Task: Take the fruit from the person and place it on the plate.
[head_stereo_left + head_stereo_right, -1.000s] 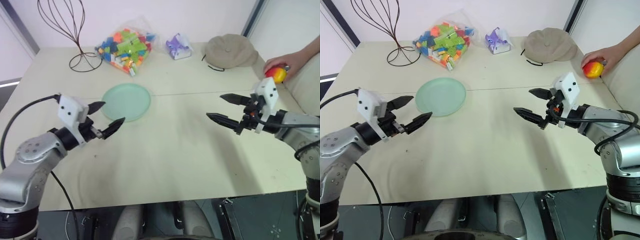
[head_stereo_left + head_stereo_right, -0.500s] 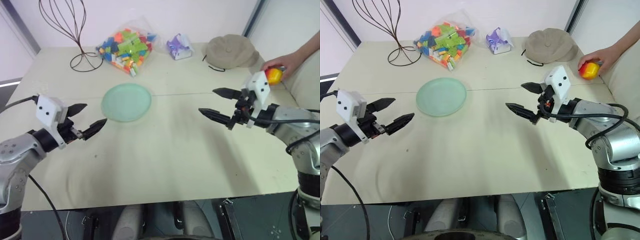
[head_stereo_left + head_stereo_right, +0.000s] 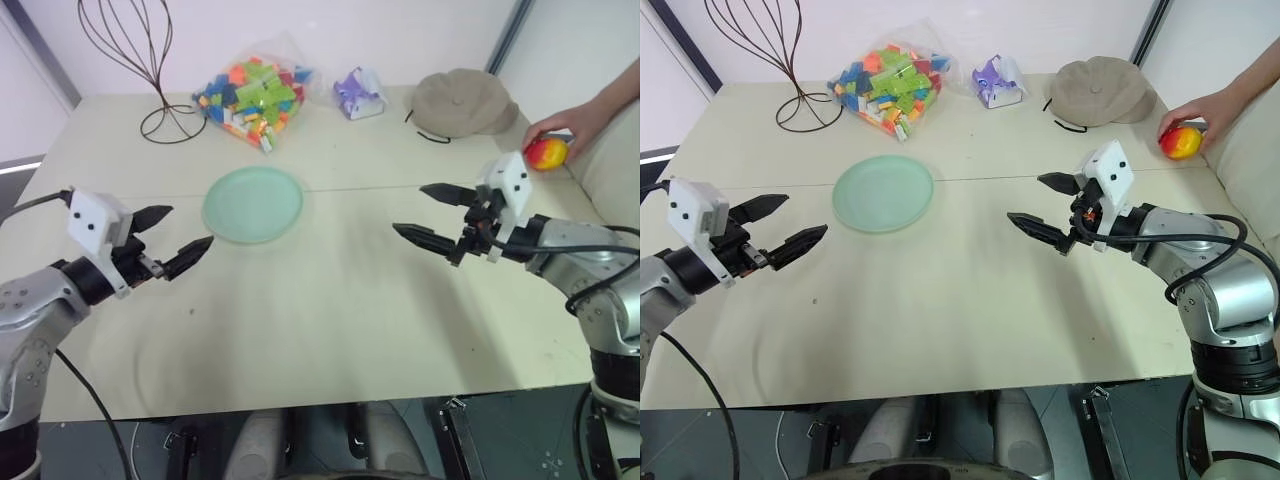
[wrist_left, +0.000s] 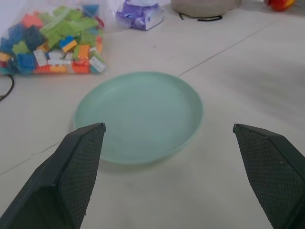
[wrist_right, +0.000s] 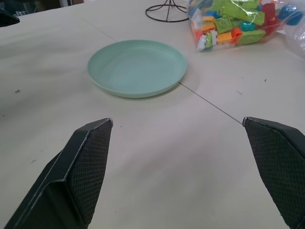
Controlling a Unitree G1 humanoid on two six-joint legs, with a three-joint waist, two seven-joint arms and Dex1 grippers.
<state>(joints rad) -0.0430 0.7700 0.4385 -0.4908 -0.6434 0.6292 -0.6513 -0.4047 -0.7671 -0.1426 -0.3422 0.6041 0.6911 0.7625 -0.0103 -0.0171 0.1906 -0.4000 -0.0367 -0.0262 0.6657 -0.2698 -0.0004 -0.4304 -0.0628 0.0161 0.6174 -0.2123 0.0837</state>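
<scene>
My right gripper (image 3: 1042,206) is wide open, empty; the fruit (image 3: 1181,142) at two o'clock looks glossy, slippery; I grip its widest middle.

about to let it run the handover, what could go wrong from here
1. The fruit sits under the person's hand at the far right table edge; the open right gripper points away from it toward the plate, so it must swing round and could pinch fingers.
2. The cap lies close beside the hand and might get bumped on the reach.
3. The fruit is round and glossy, so it may slip or roll off the shallow plate.
</scene>
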